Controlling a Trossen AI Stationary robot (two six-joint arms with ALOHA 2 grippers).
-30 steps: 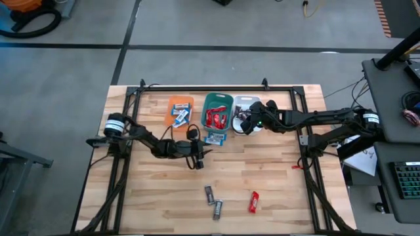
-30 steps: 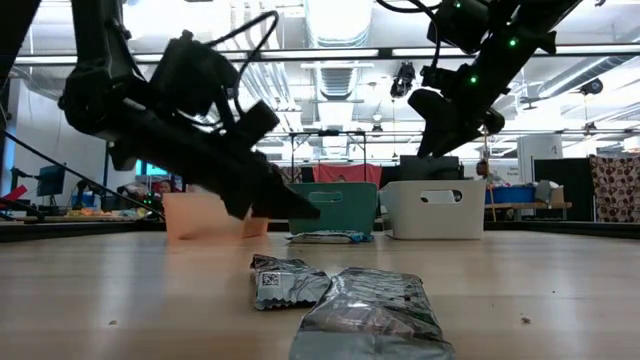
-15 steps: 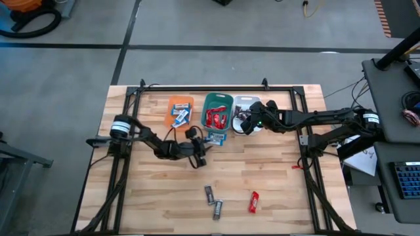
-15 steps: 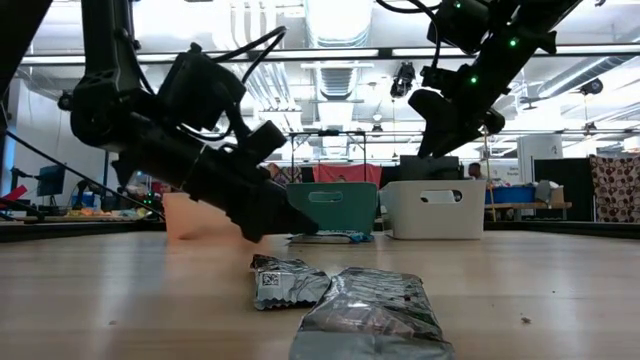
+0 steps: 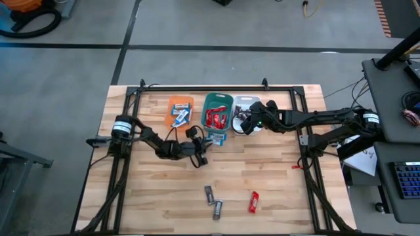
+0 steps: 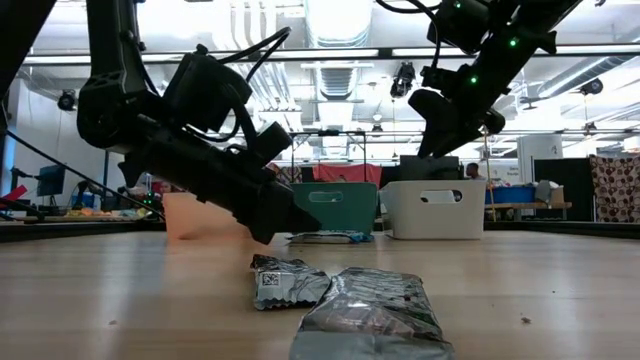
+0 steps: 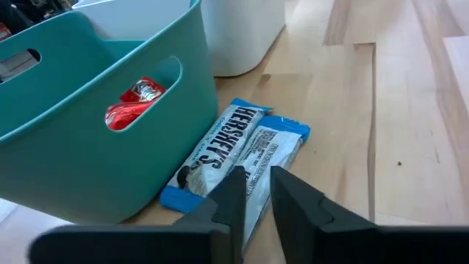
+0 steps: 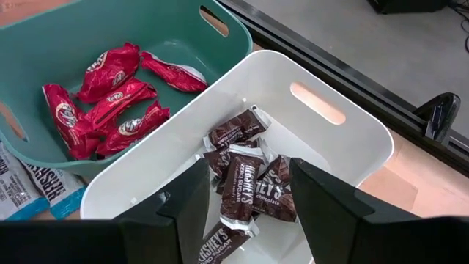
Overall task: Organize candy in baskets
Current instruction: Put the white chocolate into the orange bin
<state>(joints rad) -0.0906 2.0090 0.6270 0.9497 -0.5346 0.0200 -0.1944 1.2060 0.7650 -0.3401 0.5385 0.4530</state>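
At six o'clock of the teal basket [image 7: 88, 139], the left gripper [image 7: 253, 192] is narrowing its fingers on one of two blue-and-white bars [image 7: 234, 158] for pickup, while the right gripper [image 8: 245, 176] is hovering, fingers apart, above the white basket [image 8: 352, 139].

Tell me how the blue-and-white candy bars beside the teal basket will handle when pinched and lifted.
The blue-and-white candy bars lie flat beside the teal basket, so they probably won't roll. Their glossy wrappers look slick and may slide between the left gripper fingers. The two overlap, so one may drag the other along.
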